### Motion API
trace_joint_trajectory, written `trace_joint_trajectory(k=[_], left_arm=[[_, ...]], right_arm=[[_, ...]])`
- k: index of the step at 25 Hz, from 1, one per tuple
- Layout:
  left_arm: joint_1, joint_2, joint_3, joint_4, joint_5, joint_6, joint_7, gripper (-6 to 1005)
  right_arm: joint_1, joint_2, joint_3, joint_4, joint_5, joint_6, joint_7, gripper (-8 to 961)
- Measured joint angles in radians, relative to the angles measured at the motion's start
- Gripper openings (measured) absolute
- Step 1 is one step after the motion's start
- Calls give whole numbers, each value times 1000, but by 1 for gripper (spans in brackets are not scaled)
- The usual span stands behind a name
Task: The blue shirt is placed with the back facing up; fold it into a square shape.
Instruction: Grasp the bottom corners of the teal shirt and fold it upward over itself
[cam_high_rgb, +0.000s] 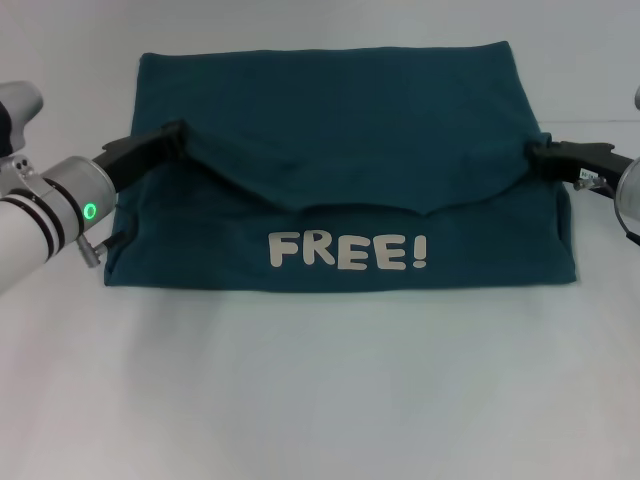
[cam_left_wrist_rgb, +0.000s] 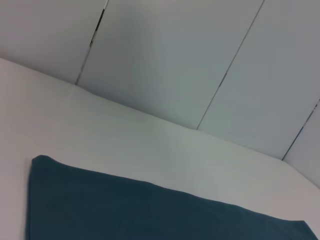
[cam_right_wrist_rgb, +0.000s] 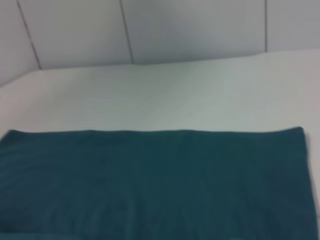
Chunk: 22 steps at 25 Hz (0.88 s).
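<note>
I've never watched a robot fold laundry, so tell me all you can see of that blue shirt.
The blue shirt is dark teal, soft-looking fabric, lying flat on the white table as a wide rectangle. A folded-over flap sags across its middle, and white block letters "FREE!" show below it near the front edge. The left gripper and right gripper pinch the flap's two ends.

White block letters "FREE!" on the blue shirt (cam_high_rgb: 340, 180), near front edge
</note>
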Motion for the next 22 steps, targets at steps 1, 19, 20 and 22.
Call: trace_joint_trajectory(k=[1, 19, 20, 22], left_arm=[[0, -4, 1, 2, 0, -5, 3, 111], [64, -12, 0, 79, -10, 17, 19, 609], [68, -12, 1, 84, -11, 24, 17, 629], [83, -13, 2, 95, -11, 63, 17, 667]], right_arm=[[0, 3, -2, 0, 0, 9, 0, 48], [-21, 16, -11, -25, 0, -16, -18, 466], [-22, 16, -11, -31, 0, -27, -18, 509], [-29, 17, -13, -42, 0, -61, -13, 596]])
